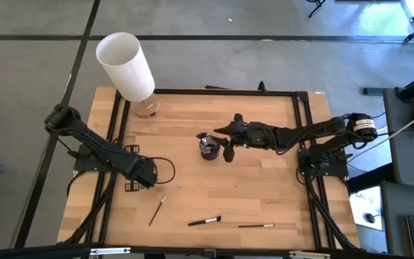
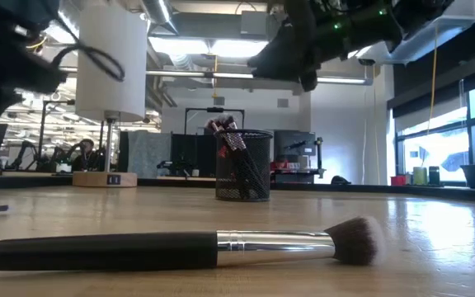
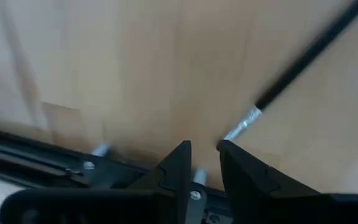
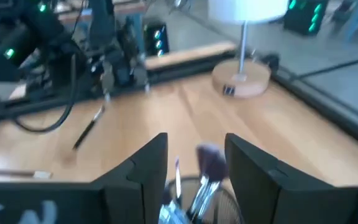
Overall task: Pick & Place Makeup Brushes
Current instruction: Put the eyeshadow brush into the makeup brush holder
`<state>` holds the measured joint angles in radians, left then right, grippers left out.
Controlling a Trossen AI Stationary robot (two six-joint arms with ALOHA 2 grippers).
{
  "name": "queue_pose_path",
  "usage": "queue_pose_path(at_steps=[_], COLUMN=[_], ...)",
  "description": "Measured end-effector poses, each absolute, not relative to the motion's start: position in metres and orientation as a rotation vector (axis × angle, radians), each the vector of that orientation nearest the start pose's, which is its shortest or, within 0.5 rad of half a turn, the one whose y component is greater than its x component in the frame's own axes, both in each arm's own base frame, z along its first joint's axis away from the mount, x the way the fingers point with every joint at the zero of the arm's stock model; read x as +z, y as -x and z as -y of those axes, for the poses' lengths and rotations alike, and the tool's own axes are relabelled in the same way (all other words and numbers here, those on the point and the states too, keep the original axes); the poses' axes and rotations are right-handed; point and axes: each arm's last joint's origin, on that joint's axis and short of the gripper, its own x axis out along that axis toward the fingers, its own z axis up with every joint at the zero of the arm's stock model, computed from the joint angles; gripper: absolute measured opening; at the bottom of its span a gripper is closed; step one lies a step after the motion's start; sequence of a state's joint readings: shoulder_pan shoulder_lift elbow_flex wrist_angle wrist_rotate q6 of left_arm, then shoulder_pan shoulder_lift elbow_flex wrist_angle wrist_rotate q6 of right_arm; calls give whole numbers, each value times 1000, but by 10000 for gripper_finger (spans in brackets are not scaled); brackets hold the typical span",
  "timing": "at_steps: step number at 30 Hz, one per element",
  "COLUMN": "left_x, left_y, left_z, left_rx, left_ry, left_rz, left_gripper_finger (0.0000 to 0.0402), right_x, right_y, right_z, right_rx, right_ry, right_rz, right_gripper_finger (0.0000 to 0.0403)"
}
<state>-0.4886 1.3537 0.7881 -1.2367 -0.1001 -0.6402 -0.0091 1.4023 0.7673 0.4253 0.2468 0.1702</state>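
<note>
Most makeup brushes (image 2: pixel 231 136) already standing in mesh cup (image 1: pixel 208 148). Three more (image 1: pixel 204 221) lying on table (image 1: pixel 264 194). Right gripper (image 4: pixel 196 163) above cup, open, empty. Left gripper (image 3: pixel 204 165) low, nearly closed, empty.

The left tool's (image 3: pixel 205 155) two dark fingers stand slightly apart above the pale wooden worktop (image 3: pixel 104 62); a thin black-handled makeup brush with silver ferrule (image 3: pixel 291 74) lies just beyond them.

Grey floor (image 1: pixel 34 65) surrounds wooden table (image 1: pixel 264 194); ceiling strip lights (image 2: pixel 221 45) overhead, windows (image 2: pixel 448 140) beside it.
</note>
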Motion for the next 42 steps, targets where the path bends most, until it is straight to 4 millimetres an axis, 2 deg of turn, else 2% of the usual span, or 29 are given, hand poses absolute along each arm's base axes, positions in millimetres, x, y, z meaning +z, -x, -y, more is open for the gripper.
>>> queue_pose_path(at_steps=[8, 13, 20, 26, 33, 36, 42], left_x=[162, 145, 132, 130, 130, 131, 156], left_y=[-142, -137, -134, -133, -134, -136, -154], left_z=[76, 73, 75, 75, 76, 77, 82], left_rx=[264, 237, 57, 49, 25, 31, 90], left_ry=[-60, -45, -13, -10, 1, 0, -101], left_rz=[-1816, -1801, -1814, -1818, -1806, -1800, -1692], left_gripper_finger=[81, 81, 81, 76, 12, 5, 3], right_x=[238, 238, 237, 237, 237, 237, 237], right_y=[-303, -303, -303, -303, -303, -303, -298], right_z=[7, 7, 3, 1, 1, 1, 2], right_rx=[-259, -258, -225, -216, -217, -216, -235], right_ry=[-167, -167, -168, -164, -163, -161, -146], right_rz=[-253, -255, -264, -266, -266, -266, -308], right_gripper_finger=[159, 159, 159, 159, 159, 159, 159])
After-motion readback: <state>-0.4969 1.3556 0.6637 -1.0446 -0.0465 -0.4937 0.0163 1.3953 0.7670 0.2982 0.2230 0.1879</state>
